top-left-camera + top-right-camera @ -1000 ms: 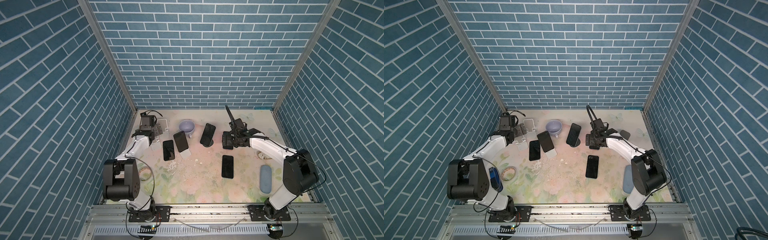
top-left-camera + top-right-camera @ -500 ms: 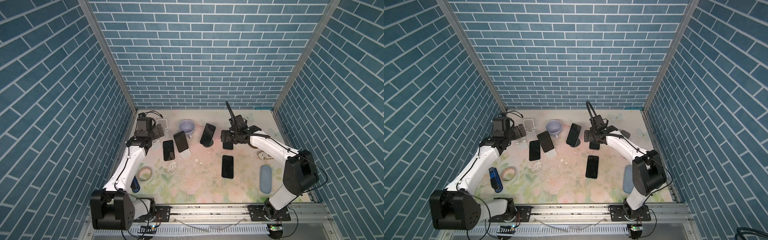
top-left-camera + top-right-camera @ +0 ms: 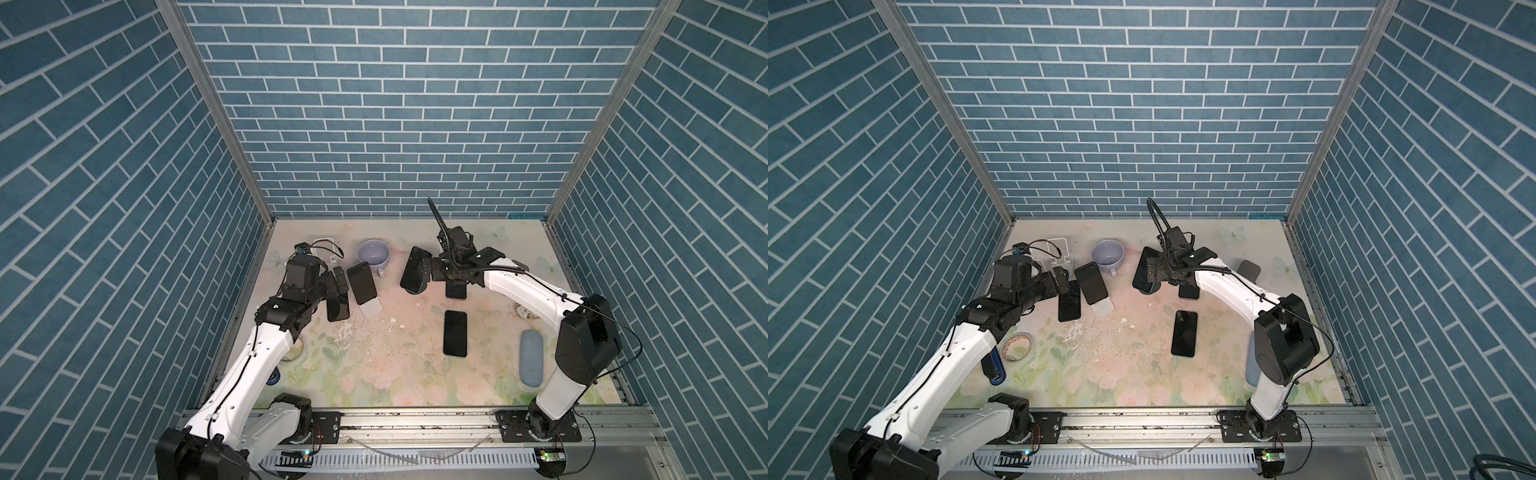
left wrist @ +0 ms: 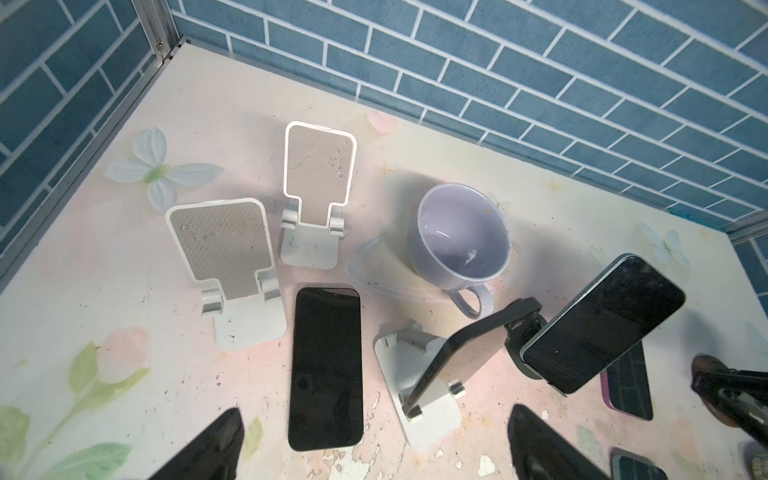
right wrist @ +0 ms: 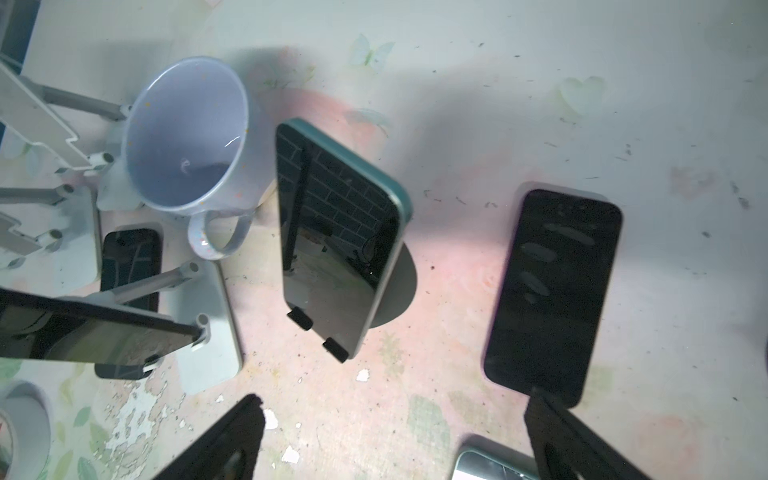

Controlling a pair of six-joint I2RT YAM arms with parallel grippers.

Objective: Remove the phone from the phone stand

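Left fingers [image 4: 220, 444]: spread as wide as they go, nothing between them.
Left gripper [image 4: 374, 411]: you have it raised, just beside the tilted phone [image 4: 457, 365]; I see no contact.
Right fingers [image 5: 232, 440]: also wide apart and empty.
Right gripper [image 5: 395, 399]: it faces the teal-edged phone [image 5: 336, 245], near but apart. One tip sits over the end of a flat phone [image 5: 552, 291] without holding it.
Task's things: the tilted phone leans in its white stand [image 4: 432, 407]. The teal-edged phone stands upright on the dark round-based stand [image 5: 403, 286].
Around them: a lilac mug [image 4: 457, 237] sits between the two stands, toward the back wall.
Done, as I judge it: two empty stands [image 4: 224, 245] wait at the back, and more phones lie flat on the table [image 3: 395, 374], one beside your left gripper [image 4: 326, 365] and one mid-table [image 3: 455, 338].
Left to do: two phones are still on stands, and you have neither gripped yet.
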